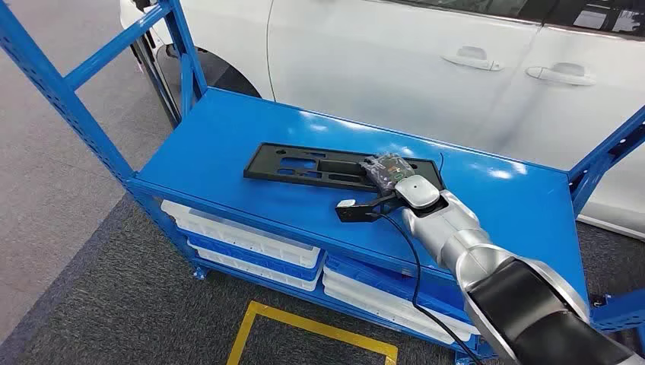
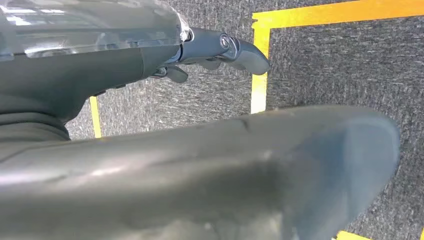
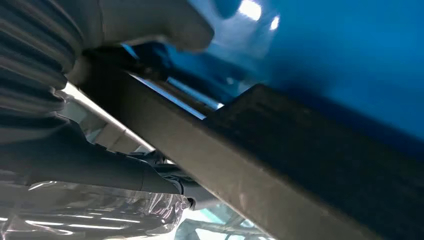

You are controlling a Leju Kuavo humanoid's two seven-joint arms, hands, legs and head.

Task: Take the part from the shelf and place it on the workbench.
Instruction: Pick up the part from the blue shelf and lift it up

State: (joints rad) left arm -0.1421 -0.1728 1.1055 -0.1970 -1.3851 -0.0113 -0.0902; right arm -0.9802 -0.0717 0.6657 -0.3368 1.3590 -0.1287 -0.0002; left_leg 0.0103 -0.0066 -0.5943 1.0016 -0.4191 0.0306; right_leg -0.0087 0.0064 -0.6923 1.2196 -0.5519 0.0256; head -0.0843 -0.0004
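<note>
Here the right hand (image 1: 389, 176) grips the near right end of the black part (image 1: 304, 164), which is held tilted, its near edge off the blue shelf (image 1: 220, 129), so lift it level (the long far end may sag).

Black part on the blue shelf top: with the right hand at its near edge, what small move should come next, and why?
Probably keep the right hand closed on the black part and keep lifting. The part's near edge is raised off the blue shelf, and the right wrist view shows its edge close against the hand, though the grip itself is unclear.

white car (image 1: 395, 68), yellow floor marking (image 1: 304, 323)
</note>
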